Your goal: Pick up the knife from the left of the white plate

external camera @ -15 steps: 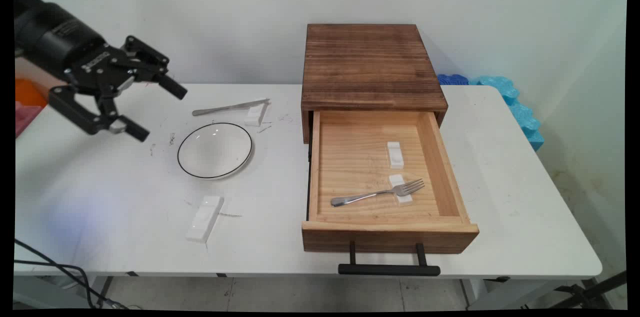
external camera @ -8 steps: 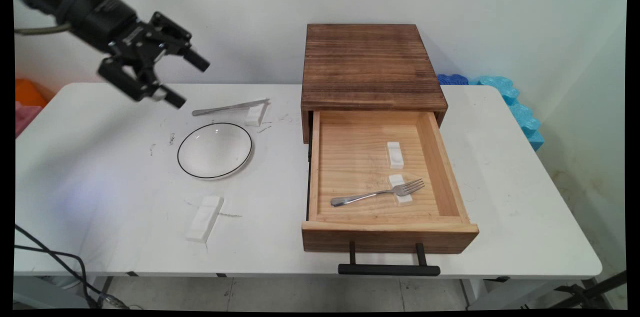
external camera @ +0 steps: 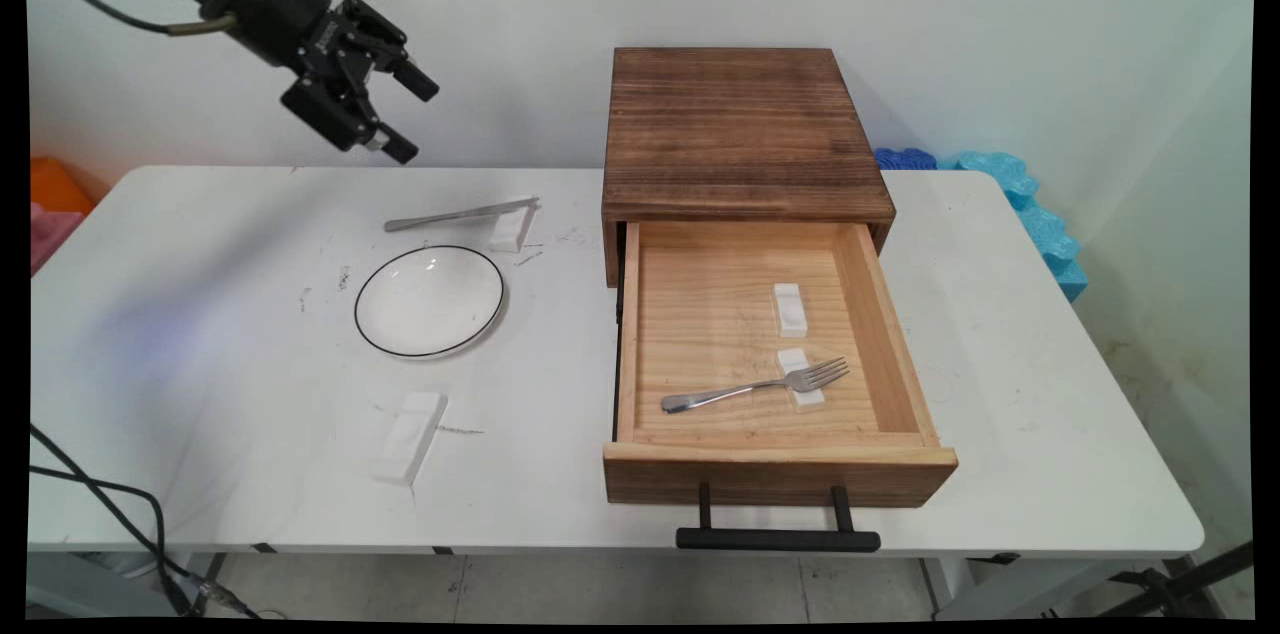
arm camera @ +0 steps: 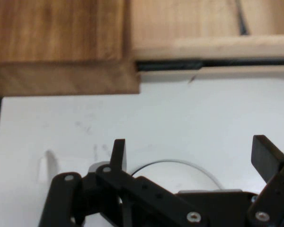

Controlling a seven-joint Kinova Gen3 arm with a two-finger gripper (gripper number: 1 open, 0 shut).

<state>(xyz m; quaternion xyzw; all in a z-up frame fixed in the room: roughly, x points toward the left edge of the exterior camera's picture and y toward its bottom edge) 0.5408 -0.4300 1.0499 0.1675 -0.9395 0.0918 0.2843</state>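
My gripper [external camera: 416,122] hangs open and empty, high over the table's back left and above the knife [external camera: 455,214]. The knife's tip lies on a small white rest [external camera: 510,230]. A white plate with a dark rim [external camera: 430,301] sits just in front of it. In the hand view my gripper [arm camera: 193,156] stands open, with the plate's rim [arm camera: 180,162] showing between the fingers [arm camera: 118,153]. Beyond it are the dark wooden box [arm camera: 57,47] and its pale drawer [arm camera: 213,47]. The open drawer [external camera: 780,469] holds a fork [external camera: 755,387] on a white rest [external camera: 805,384] and another rest [external camera: 790,307].
The wooden box [external camera: 745,129] stands at the back centre, and its drawer's black handle [external camera: 778,540] overhangs the near edge. A loose white rest [external camera: 408,436] lies near the front left. Blue foam [external camera: 1020,199] is at the back right, an orange thing [external camera: 55,189] at the left, and cables [external camera: 100,504] at the lower left.
My gripper has come down a little over the table's left side and moved right, toward the wall. It has stayed open. Nothing on the table has moved.
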